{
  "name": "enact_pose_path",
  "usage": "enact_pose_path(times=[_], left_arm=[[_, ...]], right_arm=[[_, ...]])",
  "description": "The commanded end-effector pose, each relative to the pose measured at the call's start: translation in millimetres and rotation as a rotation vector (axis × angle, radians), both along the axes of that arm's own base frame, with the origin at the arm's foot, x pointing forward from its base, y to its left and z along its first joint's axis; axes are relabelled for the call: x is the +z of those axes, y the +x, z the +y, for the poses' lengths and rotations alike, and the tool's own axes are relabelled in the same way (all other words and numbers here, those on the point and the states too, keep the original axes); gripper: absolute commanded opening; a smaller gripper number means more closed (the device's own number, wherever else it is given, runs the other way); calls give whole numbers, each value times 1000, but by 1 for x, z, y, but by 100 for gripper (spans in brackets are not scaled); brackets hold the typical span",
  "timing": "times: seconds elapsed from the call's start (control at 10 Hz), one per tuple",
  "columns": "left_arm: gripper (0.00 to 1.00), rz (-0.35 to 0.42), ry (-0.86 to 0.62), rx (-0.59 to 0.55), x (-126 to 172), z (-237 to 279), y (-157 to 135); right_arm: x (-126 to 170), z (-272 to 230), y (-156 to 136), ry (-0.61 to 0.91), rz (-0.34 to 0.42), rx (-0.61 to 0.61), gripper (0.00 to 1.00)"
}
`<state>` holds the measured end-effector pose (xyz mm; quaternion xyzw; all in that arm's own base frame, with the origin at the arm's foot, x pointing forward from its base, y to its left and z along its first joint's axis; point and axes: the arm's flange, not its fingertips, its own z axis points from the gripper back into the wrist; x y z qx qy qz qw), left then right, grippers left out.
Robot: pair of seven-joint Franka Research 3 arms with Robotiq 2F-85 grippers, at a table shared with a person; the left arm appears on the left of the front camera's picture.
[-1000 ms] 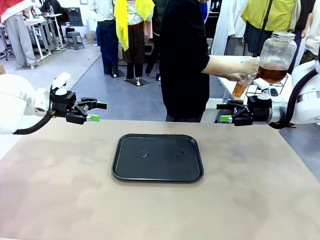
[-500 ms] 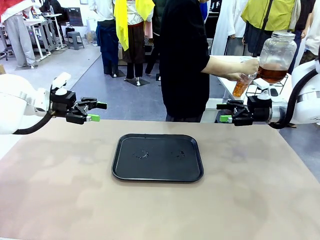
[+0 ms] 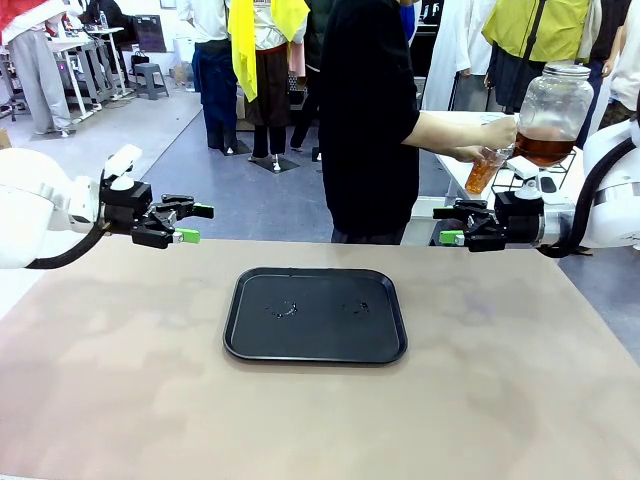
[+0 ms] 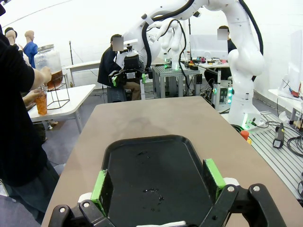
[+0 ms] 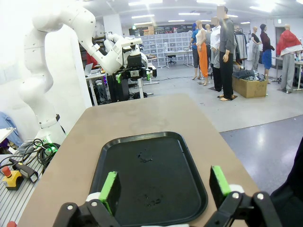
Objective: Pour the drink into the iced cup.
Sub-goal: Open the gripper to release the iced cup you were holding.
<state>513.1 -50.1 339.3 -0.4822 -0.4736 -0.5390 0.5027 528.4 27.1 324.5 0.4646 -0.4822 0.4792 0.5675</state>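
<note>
Cup (image 3: 482,170) held by hand (image 3: 497,133) under jar (image 3: 551,115) spigot, drink (image 3: 546,149) flowing; overfill or spill possible. Left tool (image 3: 188,222), right tool (image 3: 450,225) both apart, nothing held. Tray (image 3: 315,316) wet; cup could slide once placed.

The black tray (image 3: 315,315) lies flat in the middle of the bench (image 3: 120,400), low-rimmed, bare but for a few wet spots. Bench surface is free all around the tray. The left tool (image 3: 186,222) hangs above the bench's far left edge, well apart from the tray, jaws wide; the right tool (image 3: 452,226) likewise at the far right. Beyond the tray, a person (image 3: 365,120) stands against the far edge, blocking passage there.
</note>
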Motion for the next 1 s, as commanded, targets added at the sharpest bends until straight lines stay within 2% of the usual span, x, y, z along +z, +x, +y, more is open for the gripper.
enact_pose_path(times=[0.0, 0.9], left_arm=[[100, -1, -2, 3, 0, 1, 0], [100, -1, -2, 3, 0, 1, 0]], right_arm=[[3, -1, -1, 9, 12, 6, 100], [3, -1, -1, 9, 12, 6, 100]])
